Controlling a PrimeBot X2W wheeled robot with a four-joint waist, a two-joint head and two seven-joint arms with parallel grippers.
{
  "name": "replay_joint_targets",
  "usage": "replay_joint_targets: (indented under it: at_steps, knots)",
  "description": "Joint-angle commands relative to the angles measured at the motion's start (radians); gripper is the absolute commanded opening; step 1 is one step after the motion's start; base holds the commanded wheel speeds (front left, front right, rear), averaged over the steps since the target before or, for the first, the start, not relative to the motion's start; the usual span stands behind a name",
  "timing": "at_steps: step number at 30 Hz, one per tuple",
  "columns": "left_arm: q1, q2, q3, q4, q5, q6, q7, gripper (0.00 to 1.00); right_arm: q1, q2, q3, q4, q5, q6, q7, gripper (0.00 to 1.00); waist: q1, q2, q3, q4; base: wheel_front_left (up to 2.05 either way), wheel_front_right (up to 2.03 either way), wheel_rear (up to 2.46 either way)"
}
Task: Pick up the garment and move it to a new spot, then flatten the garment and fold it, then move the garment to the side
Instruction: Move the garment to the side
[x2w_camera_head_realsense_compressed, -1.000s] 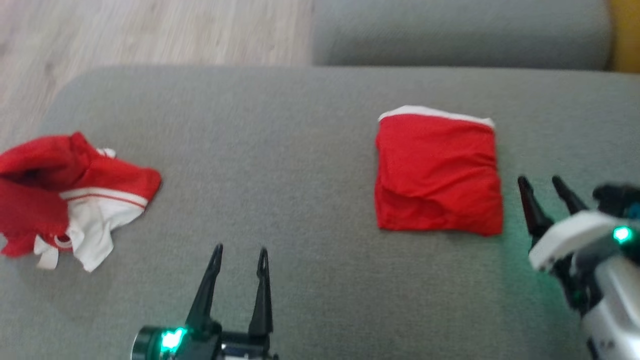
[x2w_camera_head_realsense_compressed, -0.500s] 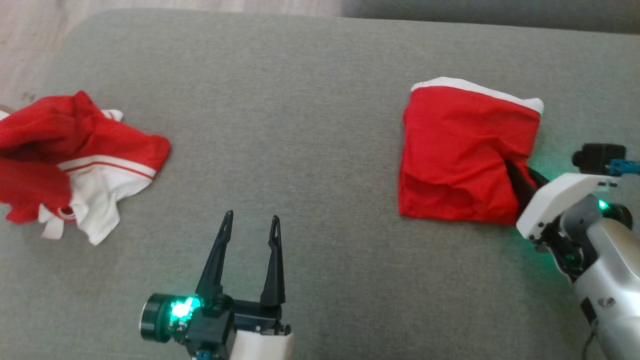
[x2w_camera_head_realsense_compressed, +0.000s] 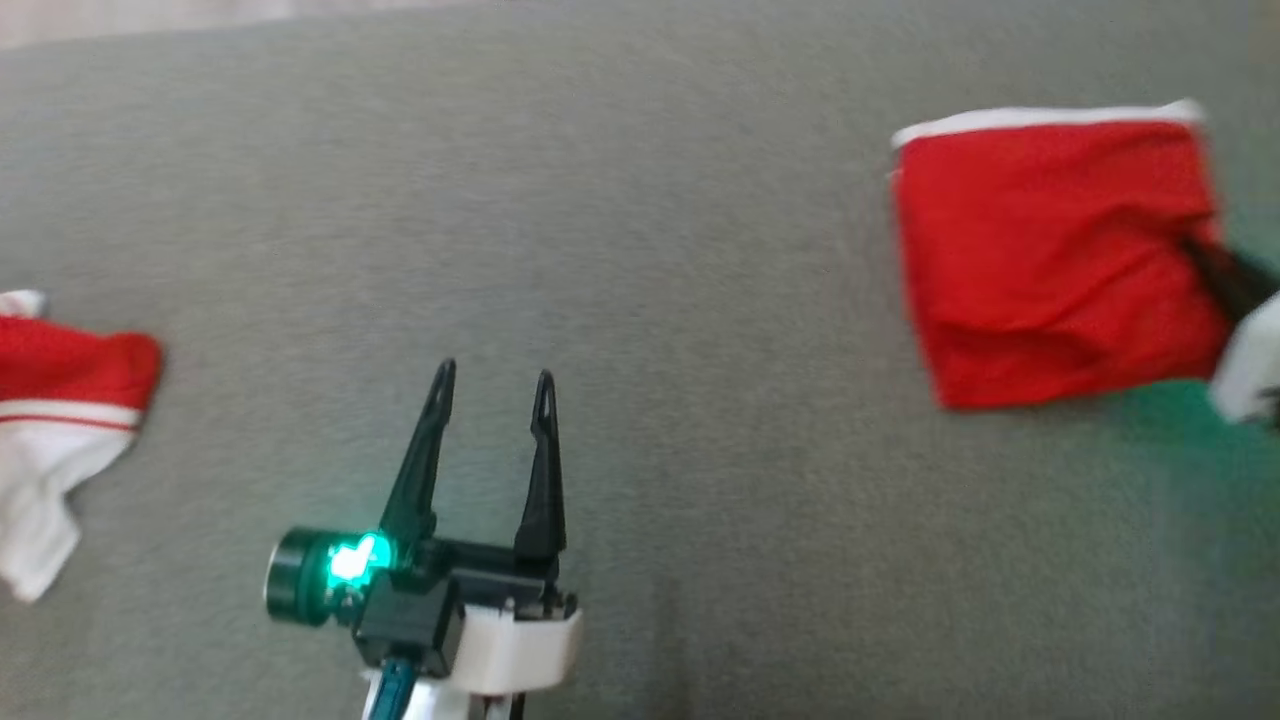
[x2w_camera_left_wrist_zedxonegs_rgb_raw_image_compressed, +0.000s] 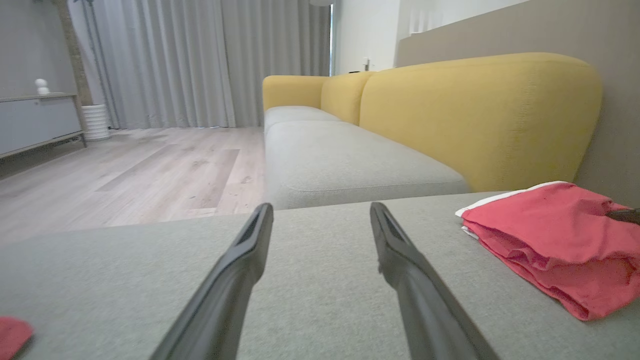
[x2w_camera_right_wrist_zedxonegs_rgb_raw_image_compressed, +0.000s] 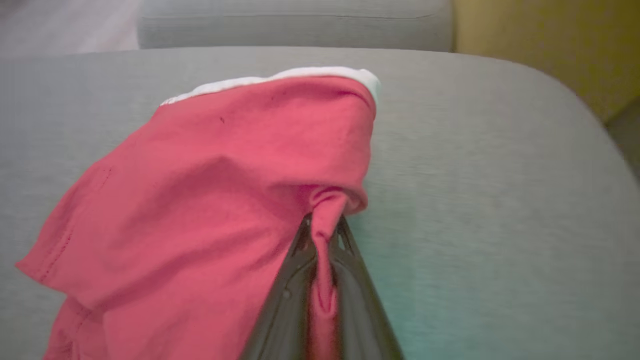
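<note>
Nearest, the left gripper points across the bare grey cushion, its fingers spread apart with nothing between them. At the left edge lies a crumpled red and white cloth. Farther off to the right, the folded red garment rests on the cushion, its right edge pinched between the closed fingers of the right gripper.

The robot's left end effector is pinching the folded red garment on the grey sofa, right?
No. It is the right end effector that pinches the folded red garment on the grey sofa, as the right wrist view shows. The left end effector is open and empty.
</note>
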Motion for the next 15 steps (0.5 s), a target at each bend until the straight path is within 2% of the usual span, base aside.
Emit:
replay_joint_targets:
  at_steps: [1, 5, 8, 11, 15]
  knots:
    - [-0.04, -0.007, 0.025, -0.036, 0.016, -0.003, -0.005, 1.0, -0.012, -0.068, 0.005, -0.022, 0.004, 0.004, 0.002, 0.0, 0.0, 0.0, 0.066, -0.062, 0.0, 0.0, 0.0]
    - [-0.09, -0.007, 0.016, -0.037, 0.036, -0.017, -0.005, 1.0, -0.045, -0.186, 0.014, -0.007, -0.016, 0.004, -0.012, 0.0, 0.0, 0.0, 0.126, -0.091, 0.0, 0.0, 0.0]
    - [-0.119, -0.007, 0.014, -0.039, 0.047, -0.022, -0.005, 1.0, -0.078, -0.242, 0.017, 0.022, -0.044, 0.004, -0.03, 0.0, 0.0, 0.0, 0.161, -0.102, 0.0, 0.0, 0.0]
    - [-0.137, -0.007, 0.012, -0.042, 0.057, -0.026, -0.005, 1.0, -0.121, -0.272, 0.021, 0.057, -0.091, 0.004, -0.053, 0.0, 0.0, 0.0, 0.19, -0.112, 0.0, 0.0, 0.0]
    - [-0.157, -0.007, 0.008, -0.039, 0.067, -0.031, -0.005, 1.0, -0.171, -0.275, 0.038, 0.086, -0.148, 0.004, -0.063, 0.0, 0.0, 0.0, 0.215, -0.115, 0.0, 0.0, 0.0]
